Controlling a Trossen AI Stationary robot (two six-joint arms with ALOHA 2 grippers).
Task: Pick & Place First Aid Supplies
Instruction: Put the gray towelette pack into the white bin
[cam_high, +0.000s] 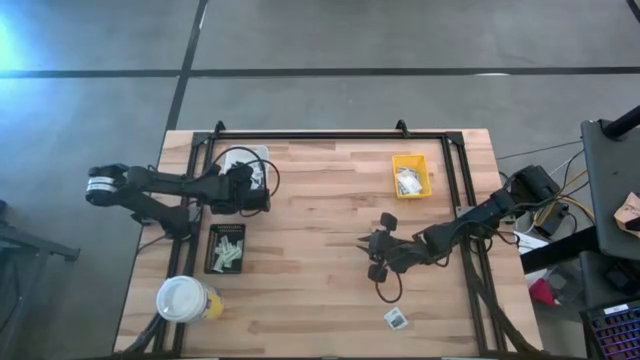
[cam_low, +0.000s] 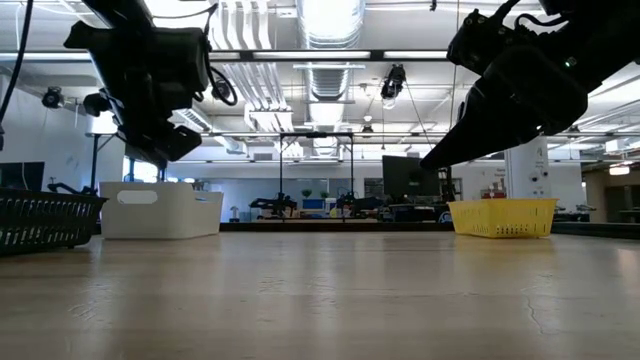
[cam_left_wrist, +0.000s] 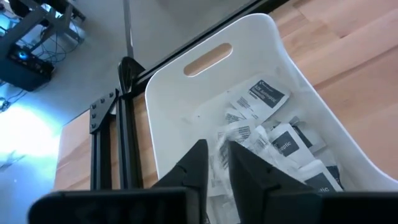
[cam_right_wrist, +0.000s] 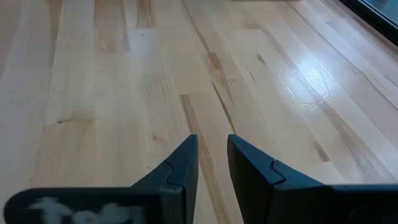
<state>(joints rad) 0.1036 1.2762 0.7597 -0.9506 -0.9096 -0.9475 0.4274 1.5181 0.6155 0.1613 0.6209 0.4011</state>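
Note:
A white tray (cam_left_wrist: 211, 56) at the table's far left holds several first aid packets (cam_left_wrist: 267, 99), white with dark printed patches. My left gripper (cam_left_wrist: 216, 154) hangs over that tray (cam_high: 232, 155), fingers slanting down and slightly open, tips just above the packets; whether they touch one cannot be told. More packets lie in the black tray (cam_high: 225, 248) and in the yellow tray (cam_high: 411, 175). One packet (cam_high: 396, 318) lies flat on the table near the front edge. My right gripper (cam_right_wrist: 212, 146) hovers open over bare wood right of centre (cam_high: 363, 243).
A white-lidded yellow cup (cam_high: 185, 298) stands at the near left corner. A black frame rail (cam_high: 330, 133) runs along the far edge and down both sides. Bare wood lies between the trays in the table's middle.

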